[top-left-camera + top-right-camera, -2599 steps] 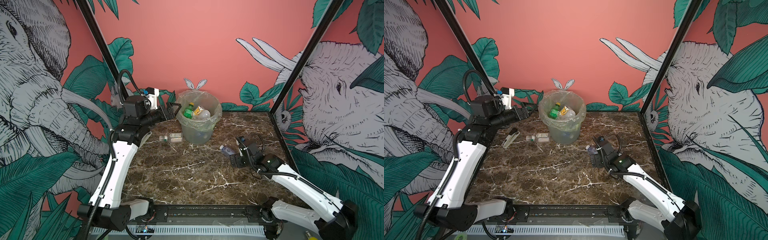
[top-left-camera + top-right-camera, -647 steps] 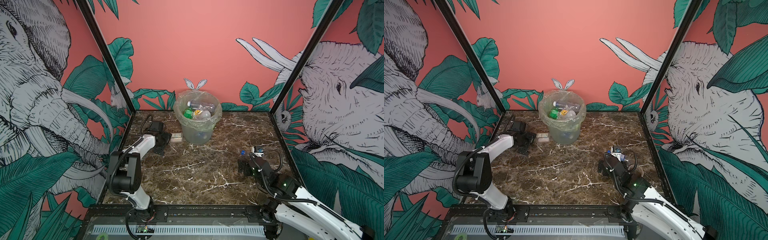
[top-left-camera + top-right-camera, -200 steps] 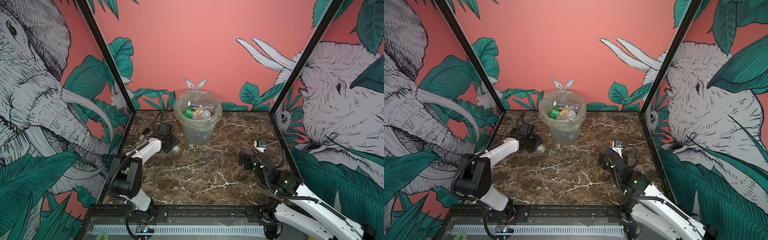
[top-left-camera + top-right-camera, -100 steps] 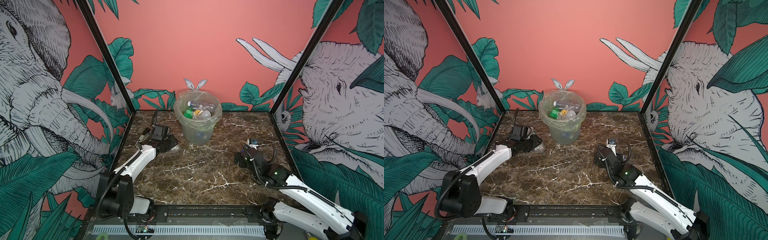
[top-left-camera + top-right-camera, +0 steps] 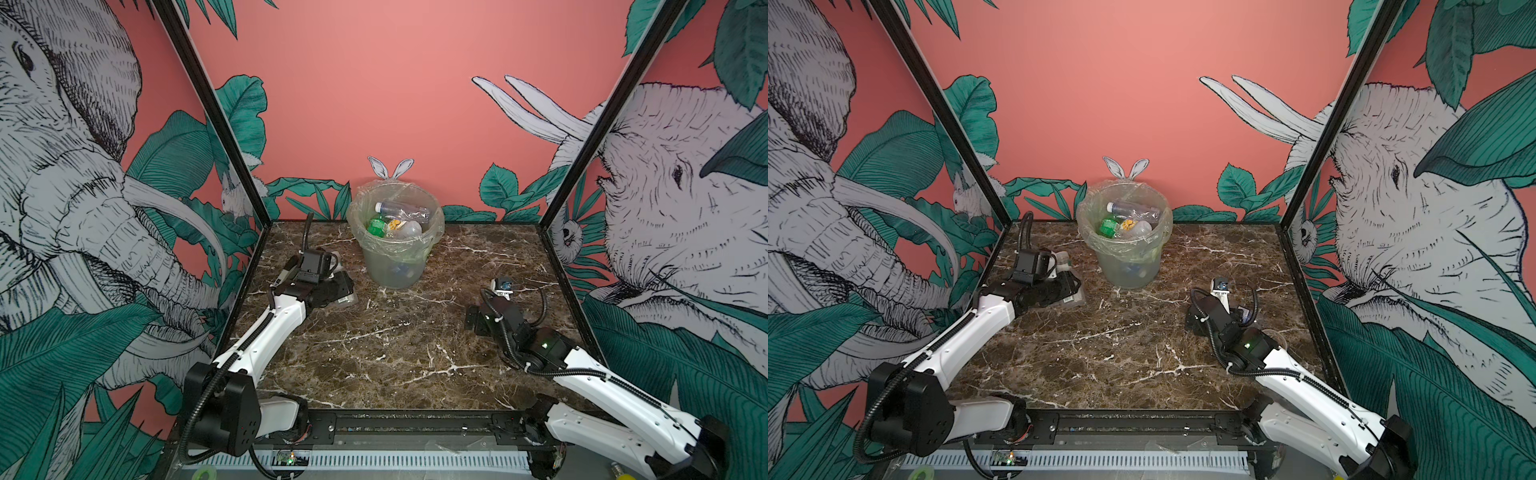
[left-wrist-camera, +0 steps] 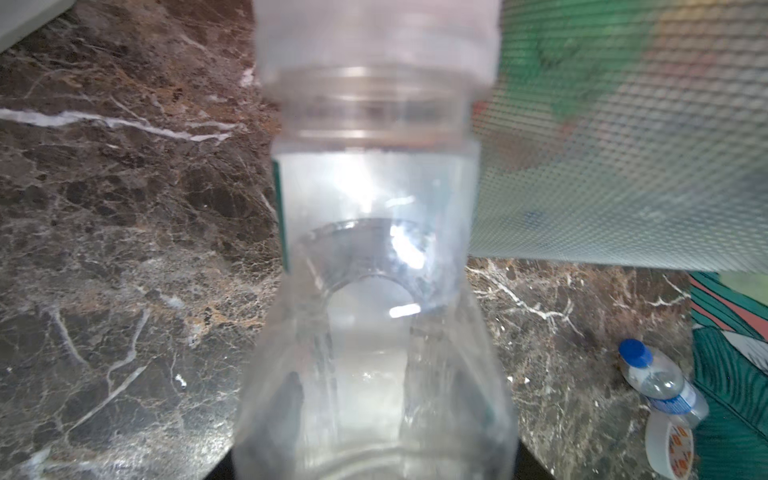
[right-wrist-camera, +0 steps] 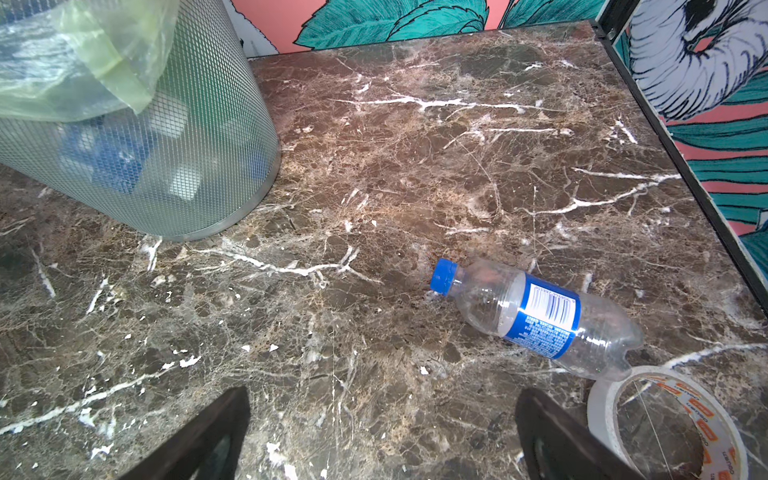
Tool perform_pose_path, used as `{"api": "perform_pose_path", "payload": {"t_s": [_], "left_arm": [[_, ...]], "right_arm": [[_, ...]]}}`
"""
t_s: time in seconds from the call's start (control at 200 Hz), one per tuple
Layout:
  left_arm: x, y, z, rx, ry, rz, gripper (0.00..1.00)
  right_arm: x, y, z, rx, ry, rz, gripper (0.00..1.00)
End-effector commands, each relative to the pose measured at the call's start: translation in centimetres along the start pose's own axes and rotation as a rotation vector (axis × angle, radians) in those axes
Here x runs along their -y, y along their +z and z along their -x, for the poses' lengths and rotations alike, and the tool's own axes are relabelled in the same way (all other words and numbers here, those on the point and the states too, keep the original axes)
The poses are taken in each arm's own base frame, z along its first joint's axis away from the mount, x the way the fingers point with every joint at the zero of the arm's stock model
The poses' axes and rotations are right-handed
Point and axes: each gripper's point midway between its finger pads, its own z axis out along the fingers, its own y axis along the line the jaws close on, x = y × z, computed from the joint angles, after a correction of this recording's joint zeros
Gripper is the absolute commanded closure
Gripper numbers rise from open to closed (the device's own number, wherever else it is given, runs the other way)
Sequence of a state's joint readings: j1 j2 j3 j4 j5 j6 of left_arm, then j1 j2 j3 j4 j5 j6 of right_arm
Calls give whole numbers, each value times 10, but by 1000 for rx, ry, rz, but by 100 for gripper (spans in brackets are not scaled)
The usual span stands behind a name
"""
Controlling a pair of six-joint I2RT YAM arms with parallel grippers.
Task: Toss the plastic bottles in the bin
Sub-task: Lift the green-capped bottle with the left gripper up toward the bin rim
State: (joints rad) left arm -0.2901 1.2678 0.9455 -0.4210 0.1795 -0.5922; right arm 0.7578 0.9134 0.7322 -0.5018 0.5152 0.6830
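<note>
The bin [image 5: 392,266] holds several bottles [image 5: 403,211]; left jaws clamp a clear bottle [image 6: 374,291], right jaws apart.

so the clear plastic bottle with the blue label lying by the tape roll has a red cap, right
No: the cap is blue, not red, as the right wrist view shows. Otherwise yes, the clear plastic bottle with the blue label lies on the brown marble tabletop by the roll of clear tape.

One bin [image 5: 395,266]. Two bottles outside it for sure: one white-capped clear bottle [image 6: 374,249], one blue-capped bottle [image 7: 536,316]. A possible third bottle [image 5: 1062,259], unclear. About four binned bottles [image 5: 402,211] on top, with more below that are uncountable. One tape roll [image 7: 665,419]. Two arms: left arm [image 5: 266,332], right arm [image 5: 602,382].
</note>
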Motion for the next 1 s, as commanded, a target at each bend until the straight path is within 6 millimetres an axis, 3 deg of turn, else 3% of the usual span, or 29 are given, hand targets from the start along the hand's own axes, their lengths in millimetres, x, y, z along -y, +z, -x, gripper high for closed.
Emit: {"api": "perform_pose_path", "payload": {"t_s": [0.0,0.115,0.49,0.805,0.995], "left_arm": [[29,-10,-6,19,47,-189,62],[40,-16,-7,52,59,-277,62],[50,-25,-23,44,68,-405,62],[24,-18,-42,107,-20,-428,62],[19,-22,-45,143,-45,-464,62]], "right_arm": [[-5,2,9,28,39,9,0],[-9,4,9,20,38,20,0],[-28,9,20,-3,-12,47,1],[-35,15,15,-19,6,73,0],[-33,15,11,-26,0,69,0]]}}
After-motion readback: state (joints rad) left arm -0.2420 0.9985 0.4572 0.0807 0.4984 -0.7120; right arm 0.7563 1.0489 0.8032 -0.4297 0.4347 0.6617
